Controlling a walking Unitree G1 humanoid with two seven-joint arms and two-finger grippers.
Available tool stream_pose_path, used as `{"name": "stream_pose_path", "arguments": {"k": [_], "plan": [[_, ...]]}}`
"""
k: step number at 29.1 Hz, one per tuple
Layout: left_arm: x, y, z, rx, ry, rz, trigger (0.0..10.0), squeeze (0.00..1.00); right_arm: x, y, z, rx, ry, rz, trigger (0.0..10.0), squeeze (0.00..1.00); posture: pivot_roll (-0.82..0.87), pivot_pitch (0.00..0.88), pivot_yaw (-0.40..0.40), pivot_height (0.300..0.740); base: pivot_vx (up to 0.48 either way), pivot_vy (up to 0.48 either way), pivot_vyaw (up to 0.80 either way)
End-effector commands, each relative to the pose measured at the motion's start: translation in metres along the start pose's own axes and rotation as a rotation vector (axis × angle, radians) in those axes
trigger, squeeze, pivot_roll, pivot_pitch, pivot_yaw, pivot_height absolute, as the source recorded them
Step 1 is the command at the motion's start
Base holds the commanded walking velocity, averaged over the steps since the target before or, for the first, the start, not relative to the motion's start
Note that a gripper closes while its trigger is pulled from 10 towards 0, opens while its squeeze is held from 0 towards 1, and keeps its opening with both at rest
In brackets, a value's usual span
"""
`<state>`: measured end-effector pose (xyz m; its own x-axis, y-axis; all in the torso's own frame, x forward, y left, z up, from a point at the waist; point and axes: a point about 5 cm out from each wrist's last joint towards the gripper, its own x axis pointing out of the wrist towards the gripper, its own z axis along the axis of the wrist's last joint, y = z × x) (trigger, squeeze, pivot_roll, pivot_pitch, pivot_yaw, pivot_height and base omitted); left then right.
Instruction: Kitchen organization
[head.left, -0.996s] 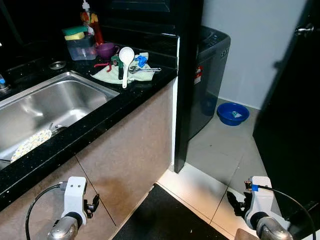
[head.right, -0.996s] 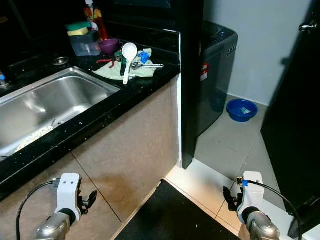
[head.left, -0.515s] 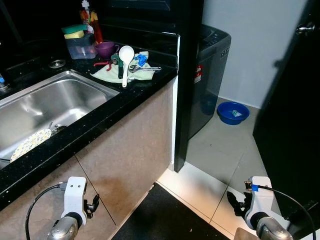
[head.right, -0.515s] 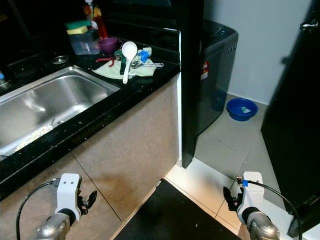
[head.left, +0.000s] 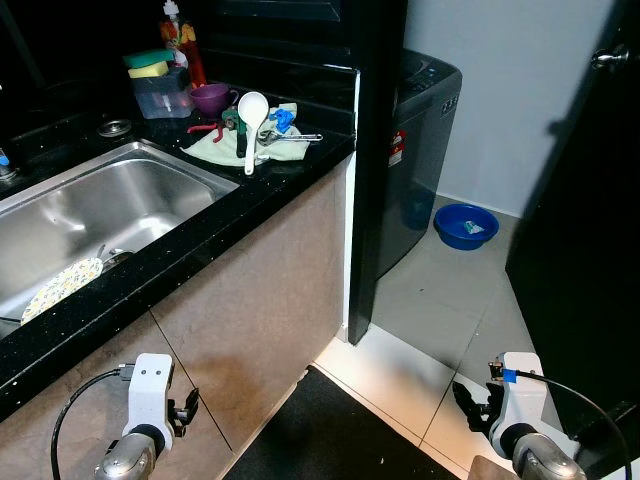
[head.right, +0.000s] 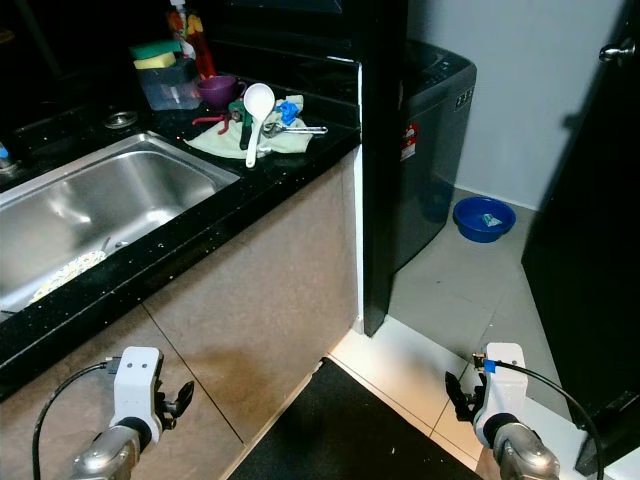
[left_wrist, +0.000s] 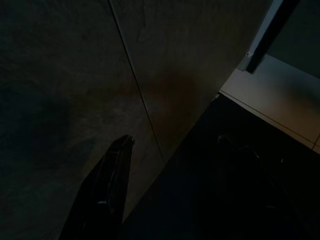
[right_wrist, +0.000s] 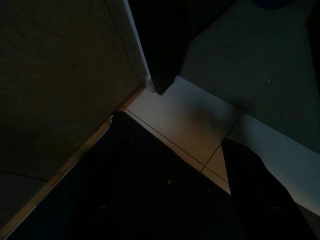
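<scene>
On the black counter lies a pale green cloth carrying a white ladle, a metal utensil and a few small tools. Behind the cloth stand a purple bowl and a clear container topped with sponges. A patterned plate rests in the steel sink. My left gripper hangs low before the cabinet front, open and empty; its fingers face the cabinet panel. My right gripper hangs low over the floor tiles, open and empty.
A red bottle stands at the counter's back. A dark washing machine stands past the counter's end, with a blue basin on the tiles beside it. A black mat lies at my feet. A dark door stands on the right.
</scene>
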<state>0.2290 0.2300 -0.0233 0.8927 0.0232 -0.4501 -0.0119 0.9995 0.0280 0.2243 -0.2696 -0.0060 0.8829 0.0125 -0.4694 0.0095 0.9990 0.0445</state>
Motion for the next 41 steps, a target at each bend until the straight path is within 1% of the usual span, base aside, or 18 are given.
{"name": "stream_pose_path", "arguments": {"k": [1, 21, 24, 27, 28, 31, 32, 33, 34, 35, 36, 37, 38, 39, 41], "plan": [[-0.002, 0.0, -0.004, 0.0, 0.014, 0.002, 10.0, 0.0, -0.001, 0.002, -0.003, -0.009, 0.004, 0.01, 10.0, 0.0, -0.04, 0.0, 0.049, 0.74, 0.0, 0.0, 0.0], [-0.001, 0.0, -0.001, -0.002, 0.004, 0.004, 10.0, 0.0, -0.001, 0.002, -0.001, -0.009, -0.011, 0.014, 10.0, 0.0, -0.04, 0.0, 0.06, 0.74, 0.0, 0.0, 0.0], [-0.002, 0.0, -0.003, -0.005, 0.014, 0.005, 10.0, 0.0, -0.002, 0.006, 0.002, -0.048, -0.033, 0.03, 10.0, 0.0, -0.02, 0.0, 0.054, 0.74, 0.0, 0.0, 0.0], [-0.003, 0.001, -0.003, -0.011, 0.012, 0.007, 10.0, 0.0, -0.003, 0.014, 0.012, -0.066, -0.082, 0.078, 10.0, 0.0, -0.02, 0.0, 0.042, 0.74, 0.0, 0.0, 0.0], [-0.003, 0.001, -0.003, -0.011, 0.012, 0.007, 10.0, 0.0, -0.003, 0.014, 0.012, -0.066, -0.082, 0.078, 10.0, 0.0, -0.02, 0.0, 0.042, 0.74, 0.0, 0.0, 0.0], [-0.005, 0.005, -0.003, -0.036, 0.001, 0.031, 10.0, 0.0, -0.005, 0.026, 0.046, -0.105, -0.209, 0.131, 10.0, 0.0, -0.03, 0.0, 0.036, 0.74, 0.0, 0.0, 0.0], [-0.005, 0.005, -0.003, -0.036, 0.001, 0.031, 10.0, 0.0, -0.005, 0.026, 0.046, -0.105, -0.209, 0.131, 10.0, 0.0, -0.03, 0.0, 0.036, 0.74, 0.0, 0.0, 0.0], [-0.006, 0.006, -0.003, -0.042, 0.0, 0.036, 10.0, 0.0, -0.006, 0.033, 0.065, -0.114, -0.27, 0.155, 10.0, 0.0, -0.04, 0.0, 0.041, 0.74, 0.0, 0.0, 0.0], [-0.006, 0.007, -0.003, -0.046, 0.0, 0.038, 10.0, 0.0, -0.008, 0.037, 0.077, -0.119, -0.306, 0.17, 10.0, 0.0, -0.04, 0.0, 0.041, 0.74, 0.0, 0.0, 0.0], [-0.006, 0.007, -0.003, -0.046, 0.0, 0.038, 10.0, 0.0, -0.008, 0.037, 0.077, -0.119, -0.306, 0.17, 10.0, 0.0, -0.04, 0.0, 0.041, 0.74, 0.0, 0.0, 0.0], [-0.006, 0.007, -0.004, -0.045, 0.003, 0.036, 10.0, 0.0, -0.009, 0.045, 0.089, -0.139, -0.346, 0.196, 10.0, 0.0, -0.04, 0.0, 0.042, 0.74, 0.0, 0.0, 0.0], [-0.007, 0.007, -0.005, -0.043, 0.007, 0.034, 10.0, 0.0, -0.012, 0.055, 0.101, -0.191, -0.394, 0.221, 10.0, 0.0, -0.04, 0.0, 0.048, 0.74, 0.0, 0.0, 0.0], [-0.008, 0.007, -0.005, -0.051, 0.008, 0.034, 10.0, 0.0, -0.014, 0.061, 0.108, -0.217, -0.424, 0.238, 10.0, 0.0, -0.05, 0.0, 0.049, 0.74, 0.0, 0.0, 0.0], [-0.008, 0.007, -0.005, -0.051, 0.008, 0.034, 10.0, 0.0, -0.014, 0.061, 0.108, -0.217, -0.424, 0.238, 10.0, 0.0, -0.05, 0.0, 0.049, 0.74, 0.0, 0.0, 0.0], [-0.007, 0.01, -0.005, -0.06, 0.015, 0.04, 10.0, 0.0, -0.018, 0.078, 0.128, -0.297, -0.494, 0.282, 10.0, 0.0, -0.05, 0.0, 0.05, 0.74, 0.0, 0.0, 0.0]]}}
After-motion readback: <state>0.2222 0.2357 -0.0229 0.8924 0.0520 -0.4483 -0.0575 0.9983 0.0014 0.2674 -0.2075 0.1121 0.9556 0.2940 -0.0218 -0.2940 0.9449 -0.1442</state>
